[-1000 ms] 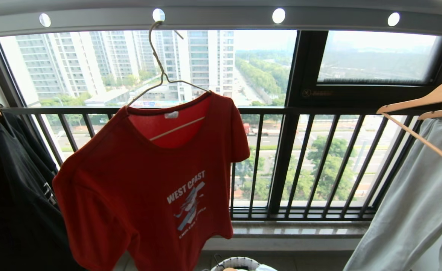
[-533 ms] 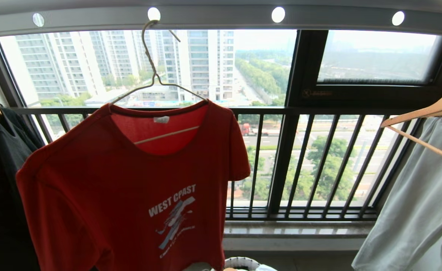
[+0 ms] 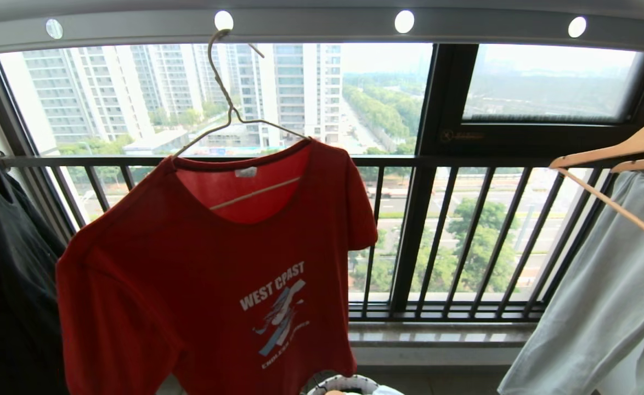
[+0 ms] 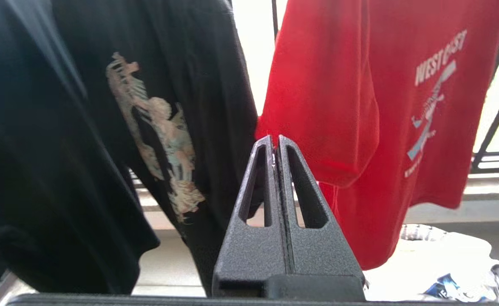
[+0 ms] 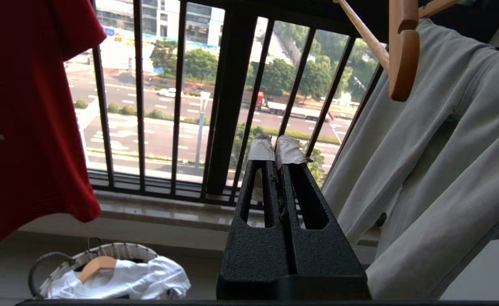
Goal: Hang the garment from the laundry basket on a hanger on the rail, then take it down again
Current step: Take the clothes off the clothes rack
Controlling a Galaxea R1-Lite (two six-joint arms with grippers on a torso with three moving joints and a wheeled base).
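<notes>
The red garment [image 3: 218, 263] hangs on the thin cream hanger [image 3: 229, 104], tilted with its left shoulder low. The hanger's hook sits in a hole of the grey rail [image 3: 311, 24]. The same red garment [image 4: 372, 106] takes up much of the right half of the left wrist view, and part of it [image 5: 24, 114] shows in the right wrist view. My left gripper [image 4: 274, 138] is shut and empty, low in front of the shirt's sleeve. My right gripper [image 5: 274, 142] is shut and empty, facing the window bars. The laundry basket [image 3: 344, 382] stands on the floor below, its rim [image 5: 117, 248] around white cloth.
A black printed T-shirt [image 3: 9, 274] hangs at the left. A pale grey-green garment [image 3: 602, 296] on wooden hangers [image 3: 613, 151] hangs at the right. The dark barred window railing [image 3: 464, 236] stands behind. A wooden hanger [image 5: 96, 265] lies in the basket.
The red garment has swung on its hanger, first to the left and then back toward the right. The hook stays in its hole on the rail.
</notes>
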